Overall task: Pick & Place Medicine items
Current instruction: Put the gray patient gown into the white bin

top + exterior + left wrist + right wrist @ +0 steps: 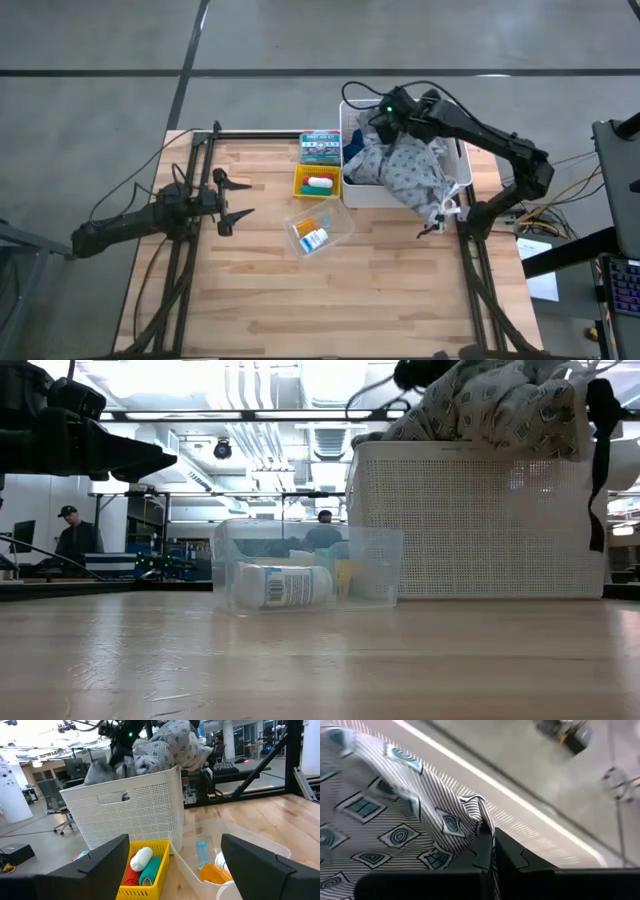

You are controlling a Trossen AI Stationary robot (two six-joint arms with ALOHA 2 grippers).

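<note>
The white-and-blue bottle (283,585) lies on its side nearest the low camera, inside the clear tub (320,228) on the counter (260,300), with a small orange pack (308,225) beside it.

Taking the white basket (352,190) as landmark: well to its left the left claw (236,196) hovers above the counter with fingers spread wide and nothing in them, apparently waiting. Just left of the basket, the yellow tray (305,190) holds red, green and white tubes (141,866), likely sorted apart from the bottle. Over the basket's far side the right claw (381,121) is pinched tight on the grey patterned cloth (400,165), probably pulling it into the basket.
</note>
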